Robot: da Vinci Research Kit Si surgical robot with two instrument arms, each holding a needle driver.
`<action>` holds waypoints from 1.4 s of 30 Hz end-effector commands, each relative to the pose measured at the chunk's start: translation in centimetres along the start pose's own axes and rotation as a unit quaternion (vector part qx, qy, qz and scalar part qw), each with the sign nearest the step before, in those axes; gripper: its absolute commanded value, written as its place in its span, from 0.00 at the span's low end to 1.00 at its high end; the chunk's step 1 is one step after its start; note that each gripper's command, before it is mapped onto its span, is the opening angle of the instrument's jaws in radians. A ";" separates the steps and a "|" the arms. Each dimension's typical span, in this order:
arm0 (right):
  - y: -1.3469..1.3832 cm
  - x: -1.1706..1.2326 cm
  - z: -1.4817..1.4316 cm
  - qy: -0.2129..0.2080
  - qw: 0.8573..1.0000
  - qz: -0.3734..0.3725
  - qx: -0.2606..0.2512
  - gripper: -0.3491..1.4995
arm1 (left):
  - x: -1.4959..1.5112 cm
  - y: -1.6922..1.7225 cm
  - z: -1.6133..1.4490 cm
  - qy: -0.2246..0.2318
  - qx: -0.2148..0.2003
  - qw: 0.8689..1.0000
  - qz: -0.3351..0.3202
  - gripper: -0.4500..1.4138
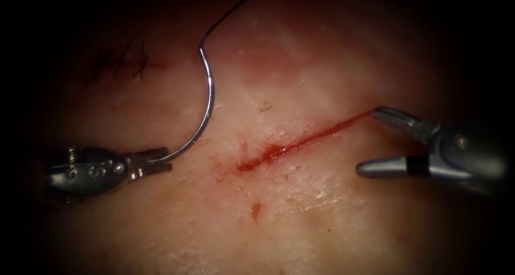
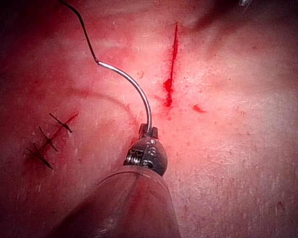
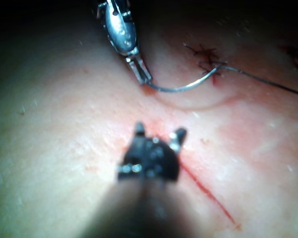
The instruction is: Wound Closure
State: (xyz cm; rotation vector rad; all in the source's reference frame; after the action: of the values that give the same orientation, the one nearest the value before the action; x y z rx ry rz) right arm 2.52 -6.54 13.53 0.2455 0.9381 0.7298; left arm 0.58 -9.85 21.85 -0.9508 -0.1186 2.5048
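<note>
In left claw (image 1: 161, 161): needle (image 1: 206, 111) tip

Two grippers counted, the left gripper (image 1: 161, 162) and the right gripper (image 1: 370, 141), one curved needle (image 1: 206, 111), one thread (image 1: 230, 9), one open cut (image 1: 300, 142) in the tissue (image 1: 300, 216), one stitched cut (image 1: 120, 63) left of the needle.

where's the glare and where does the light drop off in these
Endoscope view: light pools round the cut, the edges go dark; the needle glints, free of the tissue left of the cut, left hand shut near its tip, right hand open, empty. Left wrist view: the needle shadows the tissue. Right wrist view: glare on the left hand.
</note>
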 end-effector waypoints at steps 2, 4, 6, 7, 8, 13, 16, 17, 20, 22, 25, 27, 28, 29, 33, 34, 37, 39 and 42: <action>-0.08 -0.07 0.16 0.014 0.999 0.030 0.012 0.73 | 0.00 0.13 0.08 0.001 -0.002 1.000 0.012 0.00; -0.07 -0.09 0.22 0.018 0.998 0.051 0.013 0.73 | 0.04 0.15 0.08 0.003 -0.001 1.000 0.019 0.00; -0.05 -0.09 0.28 0.023 0.997 0.074 0.014 0.73 | 0.08 0.17 0.08 0.009 -0.002 0.999 0.037 0.00; -0.05 -0.09 0.31 0.026 0.996 0.083 0.015 0.73 | 0.10 0.17 0.08 0.012 -0.001 0.999 0.047 0.00; -0.04 -0.09 0.34 0.030 0.995 0.092 0.015 0.73 | 0.12 0.19 0.08 0.018 -0.001 0.998 0.060 0.00; -0.02 -0.06 0.53 0.048 0.990 0.128 0.025 0.74 | 0.20 0.25 0.12 0.051 -0.006 0.993 0.102 0.00; -0.04 -0.04 0.65 0.054 0.988 0.139 0.034 0.74 | 0.25 0.30 0.15 0.071 -0.014 0.990 0.118 0.00; -0.05 -0.03 0.68 0.055 0.988 0.139 0.036 0.74 | 0.27 0.32 0.16 0.076 -0.014 0.990 0.121 0.00; -0.07 0.00 0.75 0.061 0.987 0.145 0.037 0.74 | 0.30 0.35 0.16 0.079 -0.015 0.989 0.127 0.00; -0.07 0.02 0.80 0.063 0.987 0.146 0.035 0.74 | 0.31 0.37 0.15 0.080 -0.014 0.988 0.129 0.00; -0.08 0.06 0.86 0.061 0.987 0.147 0.033 0.74 | 0.34 0.39 0.13 0.081 -0.013 0.988 0.131 0.00; -0.09 0.07 0.90 0.058 0.987 0.148 0.031 0.74 | 0.37 0.40 0.11 0.083 -0.011 0.987 0.136 0.00; -0.11 0.06 0.94 0.059 0.987 0.147 0.030 0.74 | 0.38 0.41 0.10 0.085 -0.011 0.987 0.138 0.00; -0.11 0.06 0.96 0.057 0.987 0.147 0.029 0.74 | 0.39 0.42 0.09 0.086 -0.010 0.986 0.140 0.00; -0.14 0.03 1.09 0.054 0.988 0.145 0.025 0.74 | 0.49 0.46 0.03 0.096 -0.002 0.982 0.162 0.00; -0.15 0.02 1.11 0.054 0.988 0.144 0.024 0.74 | 0.51 0.47 0.02 0.099 0.001 0.982 0.163 0.00; -0.14 0.03 1.15 0.052 0.988 0.144 0.022 0.74 | 0.59 0.52 -0.04 0.106 0.001 0.978 0.178 0.00; -0.12 0.05 1.14 0.042 0.990 0.135 0.004 0.74 | 0.63 0.55 -0.07 0.110 0.001 0.977 0.185 0.00; -0.09 0.09 1.11 0.030 0.991 0.127 -0.012 0.74 | 0.67 0.61 -0.10 0.112 0.004 0.974 0.196 0.00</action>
State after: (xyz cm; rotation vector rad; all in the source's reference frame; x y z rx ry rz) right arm 3.44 -6.37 14.04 0.3253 0.9649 0.9894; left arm 0.02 -10.01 21.17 -1.3598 0.1773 2.7248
